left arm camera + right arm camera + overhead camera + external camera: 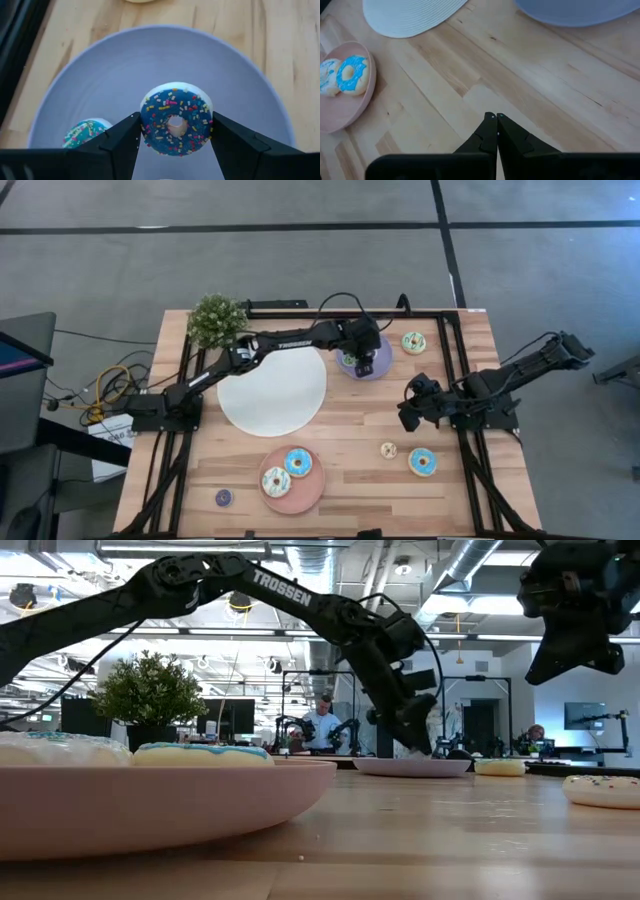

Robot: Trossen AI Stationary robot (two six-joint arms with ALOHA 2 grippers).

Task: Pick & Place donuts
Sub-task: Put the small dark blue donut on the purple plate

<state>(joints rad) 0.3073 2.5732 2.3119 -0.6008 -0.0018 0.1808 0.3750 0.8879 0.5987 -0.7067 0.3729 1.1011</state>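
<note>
I work at a light wooden table (350, 480) standing on a grey floor (300, 260) crossed by dark lines, with a small potted plant (215, 320) at one corner and cables (105, 390) trailing beside it. Beyond me the room is open, with exposed ceiling ducts (470, 560), bright lights, monitors, and a person (322, 725) seated at a desk.

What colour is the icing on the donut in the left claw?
Dark blue with multicoloured sprinkles on the donut; it shows best in the left wrist view.

Pale matt wood-grain table (350, 450)
</note>
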